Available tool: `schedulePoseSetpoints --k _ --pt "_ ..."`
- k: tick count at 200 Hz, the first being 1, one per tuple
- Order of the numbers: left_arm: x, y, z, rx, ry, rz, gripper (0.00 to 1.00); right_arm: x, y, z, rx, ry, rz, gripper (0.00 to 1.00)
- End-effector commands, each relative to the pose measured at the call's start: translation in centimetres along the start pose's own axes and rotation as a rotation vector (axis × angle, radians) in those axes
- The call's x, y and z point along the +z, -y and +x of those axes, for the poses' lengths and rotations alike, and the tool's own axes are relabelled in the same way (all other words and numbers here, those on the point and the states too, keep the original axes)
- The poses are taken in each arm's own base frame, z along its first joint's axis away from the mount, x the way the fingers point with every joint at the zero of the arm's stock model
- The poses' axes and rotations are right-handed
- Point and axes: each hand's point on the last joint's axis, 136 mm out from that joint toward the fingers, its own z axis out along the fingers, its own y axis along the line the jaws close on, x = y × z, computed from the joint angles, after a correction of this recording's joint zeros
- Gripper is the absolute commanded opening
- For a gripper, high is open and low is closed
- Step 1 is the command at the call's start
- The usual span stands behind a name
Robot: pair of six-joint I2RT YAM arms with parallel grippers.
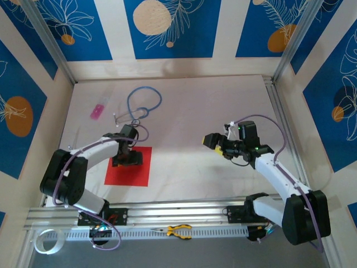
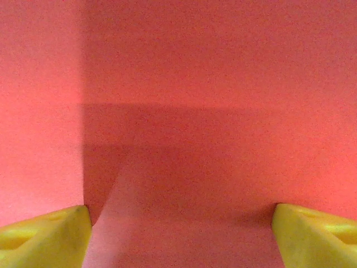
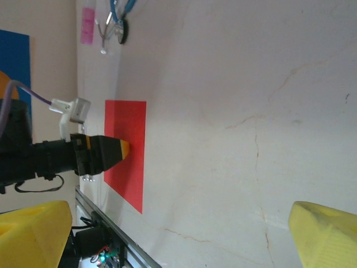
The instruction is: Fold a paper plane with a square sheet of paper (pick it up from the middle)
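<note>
The square sheet of paper (image 1: 131, 175) is bright red and lies flat on the pale table at the near left. My left gripper (image 1: 127, 161) points straight down onto its far half, near the middle. In the left wrist view the red sheet (image 2: 184, 84) covers the whole background. My left gripper (image 2: 181, 237) stands open, its yellow fingertips (image 2: 47, 240) set wide apart on the paper. A faint lighter ridge runs between them. My right gripper (image 1: 214, 142) hovers open over the bare table at centre right. From there the sheet (image 3: 127, 167) shows under the left arm's fingertip (image 3: 124, 149).
A small pink item (image 1: 97, 111) and a blue stethoscope lie at the far left of the table. Yellow-handled pliers (image 1: 178, 230) rest on the front rail and a tape roll (image 1: 44, 241) lies at the near left corner. Walls enclose three sides.
</note>
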Motion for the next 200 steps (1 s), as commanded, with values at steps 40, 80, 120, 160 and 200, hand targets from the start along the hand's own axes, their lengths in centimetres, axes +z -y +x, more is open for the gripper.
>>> schedulePoseSetpoints --k 40,80,120,160,200 --pt "2.2 5.6 1.4 0.011 -0.08 0.025 0.83 1.5 1.7 2.9 0.073 -0.036 0.061 1.0" --pt "1.4 9.1 0.0 0.0 -0.06 0.032 0.84 1.6 2.7 5.0 0.109 -0.081 0.081 1.0" --pt "-0.9 10.4 -1.6 -0.04 -0.031 0.012 0.85 0.8 2.3 5.4 0.115 -0.108 0.104 1.0" --pt "-3.5 10.1 -2.8 0.106 0.026 0.0 0.88 0.6 1.2 4.6 0.097 -0.135 0.091 1.0" --pt "-3.3 9.5 -3.3 0.334 -0.001 0.036 0.91 1.5 0.4 3.5 0.092 -0.187 0.088 1.0"
